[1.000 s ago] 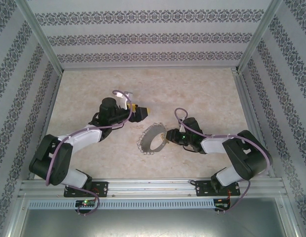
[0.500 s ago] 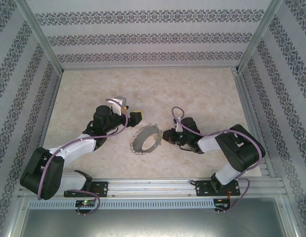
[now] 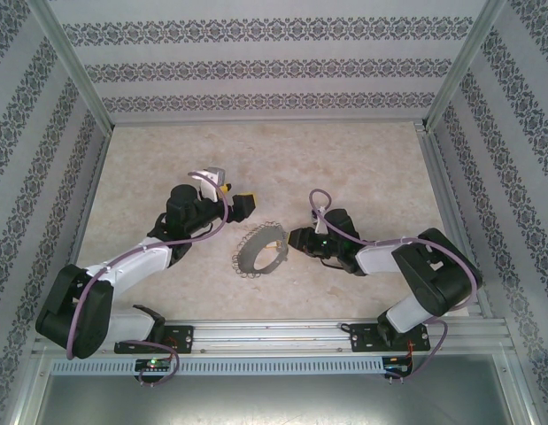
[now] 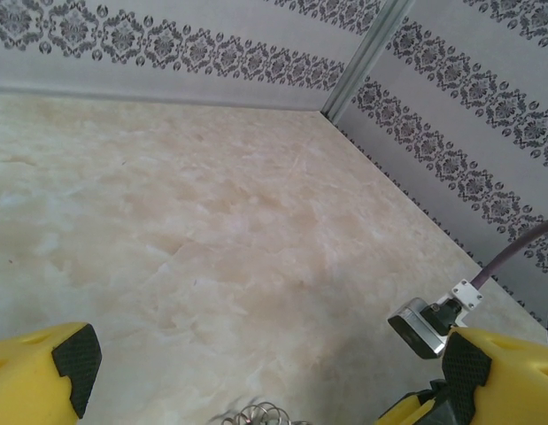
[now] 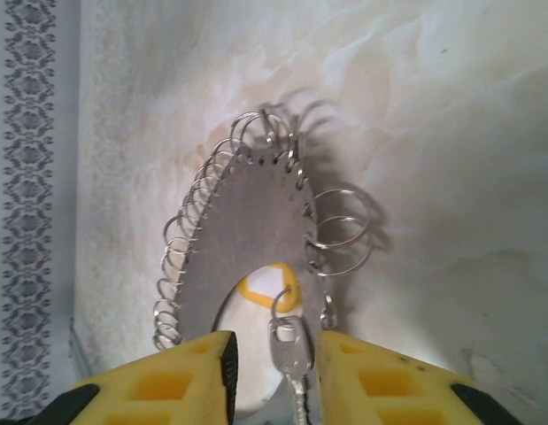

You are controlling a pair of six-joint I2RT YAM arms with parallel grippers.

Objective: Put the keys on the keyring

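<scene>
The keyring (image 3: 250,251) is a flat grey metal hoop with small wire rings all round its rim, sitting mid-table between the two arms. In the right wrist view the keyring (image 5: 247,239) rises just ahead of my fingers. A silver key (image 5: 289,343) hangs by a small wire loop from a yellow tag (image 5: 256,290) seen through the hoop's hole. My right gripper (image 5: 275,343) (image 3: 296,239) is open, with the key in the gap close to the right finger (image 5: 344,363) and clear of the left one. My left gripper (image 3: 244,206) (image 4: 265,381) is open wide above and left of the keyring, holding nothing.
Patterned walls and metal corner posts (image 3: 451,66) enclose the marbled table (image 3: 344,168). A few of the hoop's rim rings (image 4: 260,413) show at the bottom edge of the left wrist view, with the right arm's camera (image 4: 424,323) to their right.
The keyring has shifted a little to the left and the right gripper has followed it. The left arm has drawn back to the left, away from the hoop.
</scene>
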